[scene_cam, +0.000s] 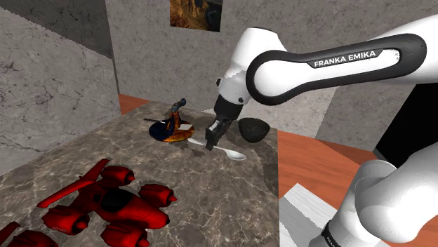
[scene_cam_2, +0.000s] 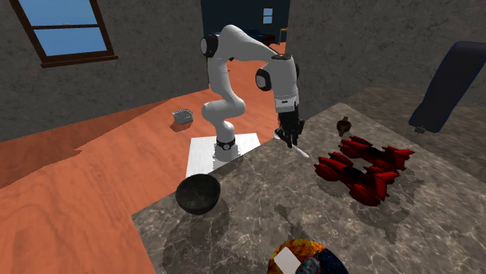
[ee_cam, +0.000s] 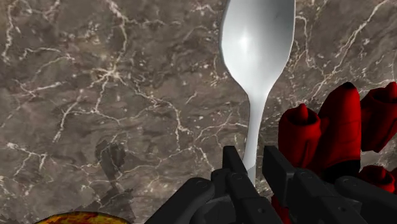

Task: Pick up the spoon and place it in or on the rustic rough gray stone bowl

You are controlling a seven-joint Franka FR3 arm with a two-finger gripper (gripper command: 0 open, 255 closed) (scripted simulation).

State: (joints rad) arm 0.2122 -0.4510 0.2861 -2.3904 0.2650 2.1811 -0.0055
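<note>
Fingers (ee_cam: 233, 167) are partly open around the thin handle of the pale glossy spoon (ee_cam: 257, 44). The spoon's scoop end points away from the hand, low over the brown marbled surface (ee_cam: 95, 95); I cannot tell whether it touches. The dark bowl (scene_cam: 254, 130) sits near the surface edge, apart from the spoon. A red toy craft (scene_cam: 105, 203) lies beside the spoon.
</note>
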